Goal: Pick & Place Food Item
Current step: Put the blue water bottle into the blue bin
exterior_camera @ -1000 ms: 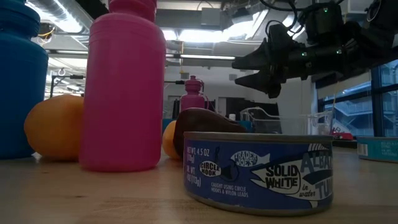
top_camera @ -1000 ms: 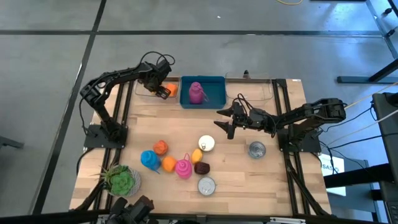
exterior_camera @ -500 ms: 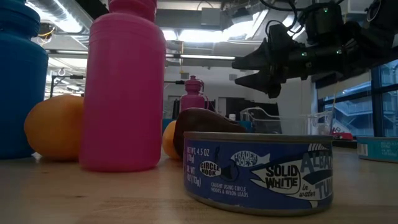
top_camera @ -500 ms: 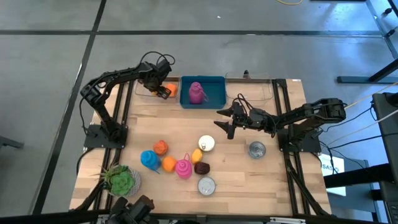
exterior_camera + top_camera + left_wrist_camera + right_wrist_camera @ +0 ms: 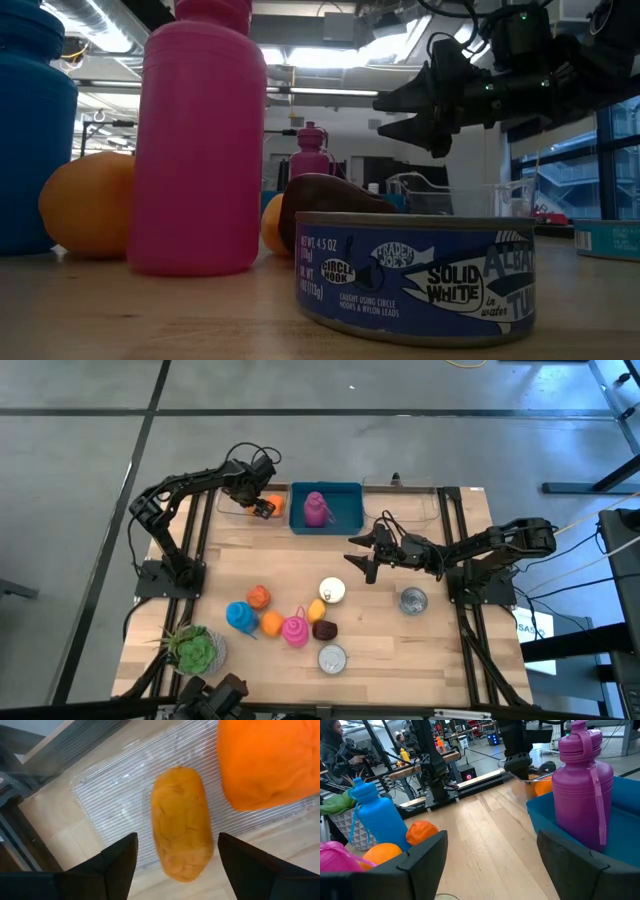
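A tuna can (image 5: pixel 415 275) is sitting closest on the desk (image 5: pixel 400 650), with a pink bottle (image 5: pixel 200 140) and an orange (image 5: pixel 88 205) beside it. Further back, the right pincer (image 5: pixel 362 561) is hanging over the middle of the desk with its fingers open and nothing in them. At the far left corner, the left pincer (image 5: pixel 262 508) is standing open over a clear tray (image 5: pixel 110 805). A yellow-brown potato (image 5: pixel 182 822) is lying in the tray between its fingers, not touching them, next to an orange lump (image 5: pixel 267 760).

Oblong orange-brown food item (image 5: pixel 182 822) lying flat in clear ribbed tray (image 5: pixel 115 795), beside rounder orange piece (image 5: pixel 267 760)
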